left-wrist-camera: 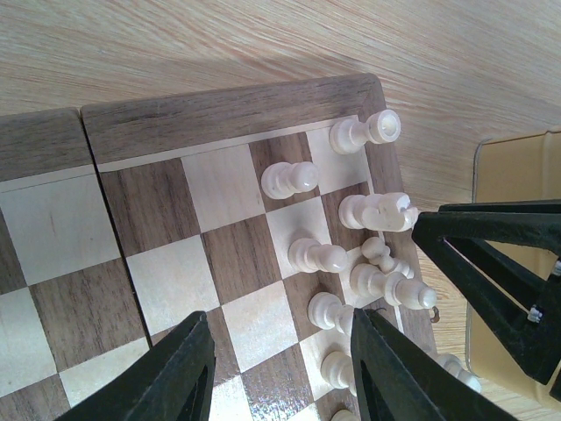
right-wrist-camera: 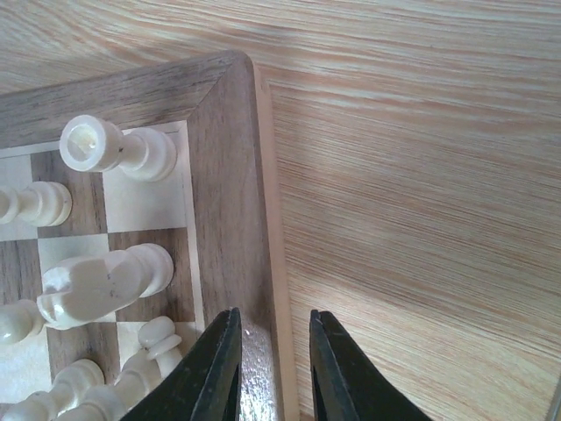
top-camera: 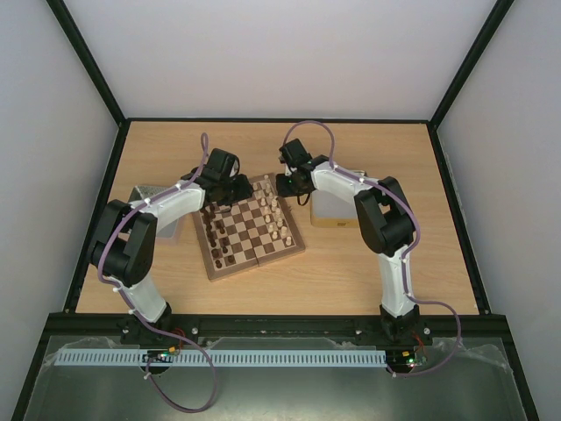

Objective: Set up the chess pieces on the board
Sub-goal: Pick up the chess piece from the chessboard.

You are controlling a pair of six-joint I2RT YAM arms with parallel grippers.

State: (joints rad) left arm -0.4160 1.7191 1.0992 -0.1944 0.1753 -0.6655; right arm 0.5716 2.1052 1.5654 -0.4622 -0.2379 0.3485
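Observation:
The board [top-camera: 250,230] lies at the table's middle, turned a little. Cream chess pieces [top-camera: 279,219] stand along its right side and dark ones [top-camera: 217,239] along its left. My left gripper [top-camera: 235,189] is open and empty over the board's far squares. In the left wrist view, the left gripper [left-wrist-camera: 280,368] hangs above bare squares, with cream pawns [left-wrist-camera: 320,257] just to its right. My right gripper [top-camera: 286,182] hovers at the board's far right corner. In the right wrist view, the right gripper [right-wrist-camera: 273,368] is slightly open and empty over the border, beside a cream rook [right-wrist-camera: 118,147] and knight [right-wrist-camera: 105,281].
A tan tin [top-camera: 333,213] sits right of the board and also shows in the left wrist view [left-wrist-camera: 513,171]. A grey tin [top-camera: 162,200] sits left of the board under the left arm. The right gripper's black fingers [left-wrist-camera: 491,263] cross the left wrist view.

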